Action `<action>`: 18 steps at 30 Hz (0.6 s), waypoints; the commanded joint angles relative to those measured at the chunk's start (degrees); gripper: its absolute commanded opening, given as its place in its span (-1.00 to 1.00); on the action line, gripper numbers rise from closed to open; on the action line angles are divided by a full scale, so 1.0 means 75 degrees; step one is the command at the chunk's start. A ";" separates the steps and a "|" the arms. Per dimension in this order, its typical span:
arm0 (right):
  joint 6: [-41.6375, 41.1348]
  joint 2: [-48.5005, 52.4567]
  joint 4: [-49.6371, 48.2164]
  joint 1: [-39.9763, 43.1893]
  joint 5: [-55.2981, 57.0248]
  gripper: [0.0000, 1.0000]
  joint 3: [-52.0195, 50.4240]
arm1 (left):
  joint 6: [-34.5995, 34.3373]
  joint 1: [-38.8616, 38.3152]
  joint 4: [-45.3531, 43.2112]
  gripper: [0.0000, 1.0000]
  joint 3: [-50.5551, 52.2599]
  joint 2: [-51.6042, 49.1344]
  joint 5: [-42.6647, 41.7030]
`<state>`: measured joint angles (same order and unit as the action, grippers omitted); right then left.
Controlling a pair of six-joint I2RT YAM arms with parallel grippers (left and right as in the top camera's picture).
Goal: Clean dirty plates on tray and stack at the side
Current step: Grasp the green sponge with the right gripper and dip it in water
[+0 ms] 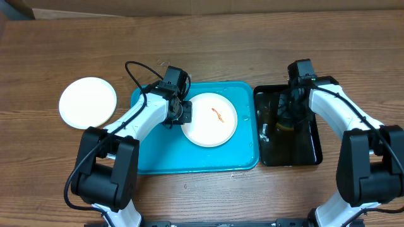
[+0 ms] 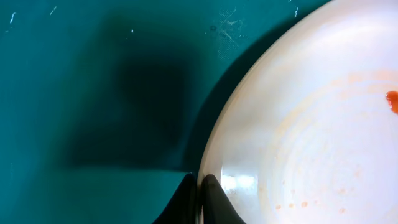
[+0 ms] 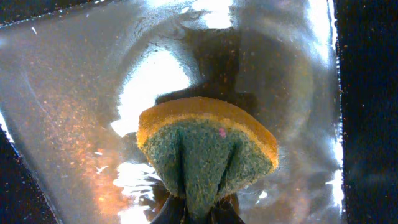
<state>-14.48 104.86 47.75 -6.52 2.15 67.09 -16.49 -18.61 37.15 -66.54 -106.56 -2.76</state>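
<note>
A white plate (image 1: 211, 120) with an orange-red smear lies on the turquoise tray (image 1: 196, 154). My left gripper (image 1: 183, 112) is shut on the left rim of this plate. In the left wrist view the fingers (image 2: 200, 190) pinch the plate's edge (image 2: 311, 124) over the tray floor (image 2: 93, 93). A clean white plate (image 1: 88, 103) lies on the table left of the tray. A third plate is not in view. My right gripper (image 1: 287, 116) is over the black tray, shut on a yellow and green sponge (image 3: 208, 149); its fingers (image 3: 199, 211) squeeze the sponge's middle.
A narrow black tray (image 1: 312, 151) stands right of the turquoise tray. It holds shallow water that glints in the right wrist view (image 3: 74, 93). The wooden table (image 1: 208, 38) stretches behind both trays.
</note>
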 commanded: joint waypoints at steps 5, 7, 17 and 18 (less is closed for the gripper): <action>0.0749 -0.0023 0.0309 -0.0020 0.0108 -0.93 0.0437 | 0.0428 0.0029 -0.0358 -0.45 -0.0143 -0.0134 -0.0029; 0.0746 -0.0023 0.0539 -0.0020 0.0108 -0.92 0.0624 | 0.0423 0.0029 -0.0286 -0.23 -0.0143 -0.0134 -0.0105; 0.0131 -0.0023 0.1306 -0.0035 0.0099 -0.92 0.1221 | -0.0210 0.0029 0.0096 -0.92 -0.0143 -0.0134 -0.0460; 0.0067 -0.0023 0.1311 -0.0035 0.0096 -0.92 0.1218 | -0.0210 0.0029 0.0093 -0.92 -0.0143 -0.0134 -0.0460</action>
<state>-10.55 104.86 57.63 -6.52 2.37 74.74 -16.36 -18.61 37.74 -66.67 -106.59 -5.41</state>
